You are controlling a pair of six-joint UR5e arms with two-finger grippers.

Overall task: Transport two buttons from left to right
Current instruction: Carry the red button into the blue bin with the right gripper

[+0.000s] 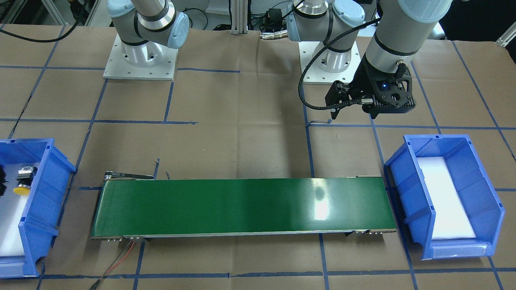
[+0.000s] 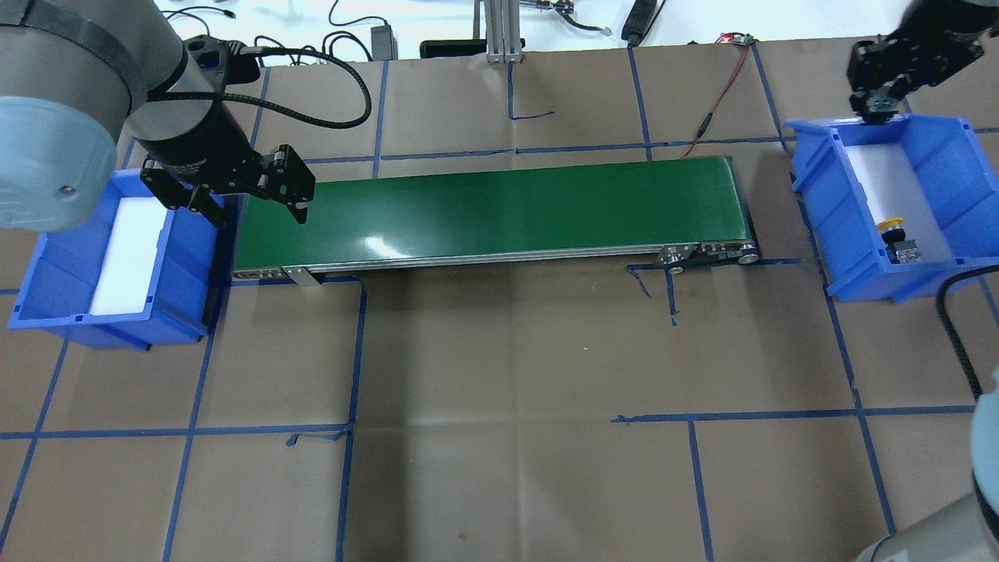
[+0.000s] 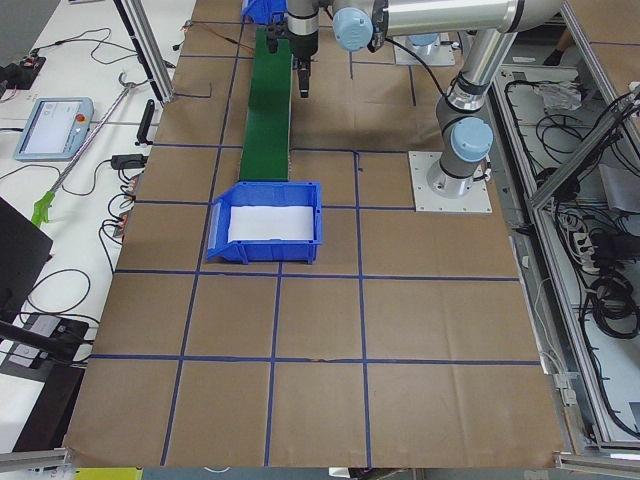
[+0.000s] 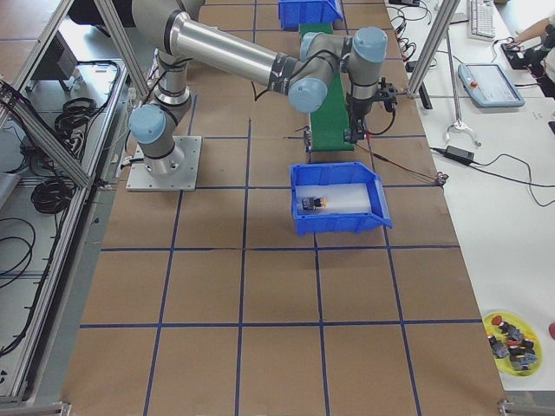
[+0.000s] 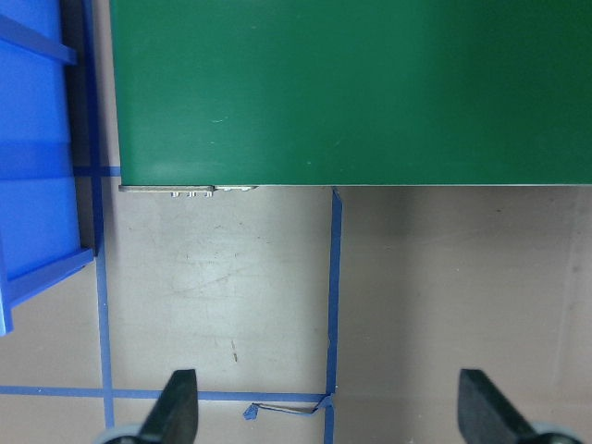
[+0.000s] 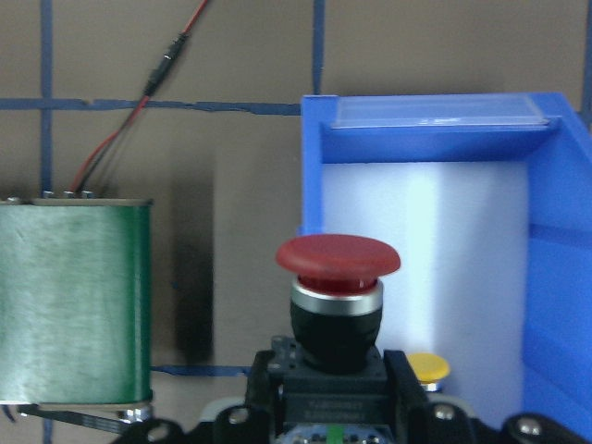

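1. Buttons are absent from the left bin [image 2: 183, 273], which sits just off the left end of the conveyor belt [image 2: 507, 211]. Only its white foam pad [image 2: 129, 257] shows inside.
2. From where I stand, the left gripper [image 5: 333, 407] hangs above the belt's left end on the robot's side. Its fingers are spread wide and hold nothing.
3. The belt itself carries nothing.
4. Past the belt's right end, the right gripper [image 2: 880, 100] hovers by the far corner of the right bin [image 2: 815, 195]. Its fingers are clamped on the blocky body of the red button [image 6: 338, 268], cap pointing away from the robot. I cannot tell whether it is over the foam or just short of the wall.
5. The yellow button [image 2: 897, 238] lies on its side on the foam in that bin, toward the robot's end.
6. Both look like hard, compact pieces, probably light but top-heavy under the mushroom cap. The cap is smooth and rounded, so fingers would likely slip there. The flat sides of the body below it are the safer hold. A drop onto foam should not hurt them, though one may tip over.
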